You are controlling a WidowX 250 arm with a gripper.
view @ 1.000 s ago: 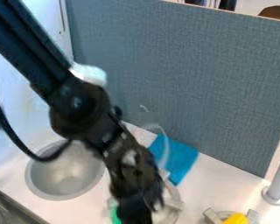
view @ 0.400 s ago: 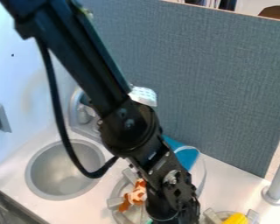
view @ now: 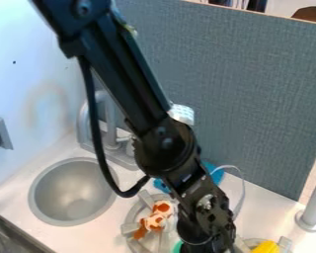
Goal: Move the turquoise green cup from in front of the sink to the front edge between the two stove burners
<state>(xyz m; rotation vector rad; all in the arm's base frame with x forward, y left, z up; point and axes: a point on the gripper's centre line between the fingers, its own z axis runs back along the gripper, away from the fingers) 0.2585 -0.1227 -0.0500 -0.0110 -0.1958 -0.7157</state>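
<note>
Pincer point(view: 210, 243) beside green object point(view: 177, 247) (mostly hidden); grip unclear.

Grey fabric partition point(view: 246, 89) behind counter point(view: 261, 198); pale wall point(view: 28, 84) left.

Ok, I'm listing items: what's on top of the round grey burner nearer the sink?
An orange and white toy lies on the burner. A green edge shows beside the black robot arm, which hides part of the burner.

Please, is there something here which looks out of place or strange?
The white toy with orange-brown patches lies on the round grey burner beside the black arm, which looks odd, since burners normally hold pots. I see no spill or damage.
</note>
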